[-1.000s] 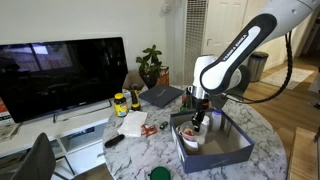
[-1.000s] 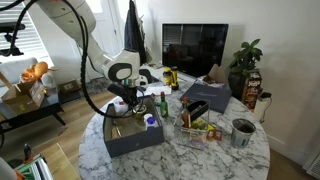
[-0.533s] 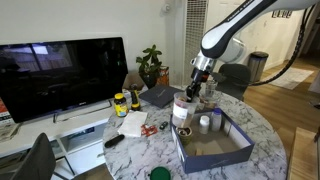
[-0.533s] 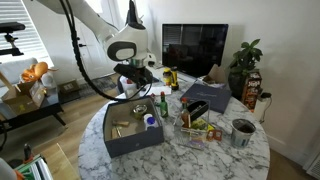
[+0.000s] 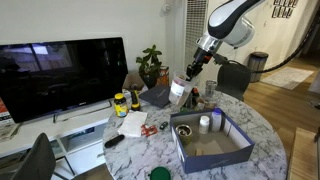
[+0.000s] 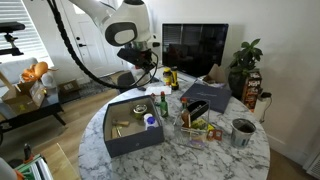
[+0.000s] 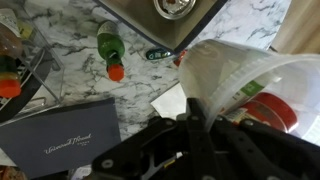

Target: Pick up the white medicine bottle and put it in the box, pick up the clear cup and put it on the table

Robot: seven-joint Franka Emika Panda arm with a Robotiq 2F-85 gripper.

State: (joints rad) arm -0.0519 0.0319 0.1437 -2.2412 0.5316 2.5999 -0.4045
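- One gripper [image 5: 186,82], clenched on the rim of the clear cup [image 5: 178,94], holds it high over the tabletop [image 5: 140,152]; single arm, so no choice of side.
- Cup hangs tilted, long axis off vertical. Wrist view shows red inside it.
- Key relation: bare marble lies roughly straight below the cup, just outside a corner of the box [image 5: 218,143]. Next move is prob. a descent, w/ the cup levelled first.
- White medicine bottle [image 5: 204,123] stands upright in the box, near its far wall.
- Wrist view alone shows what is underneath: box corner, green bottle [image 7: 110,48], dark booklet [image 7: 60,145], w/ free marble between. Exterior views give height & tilt, which the wrist view can't.
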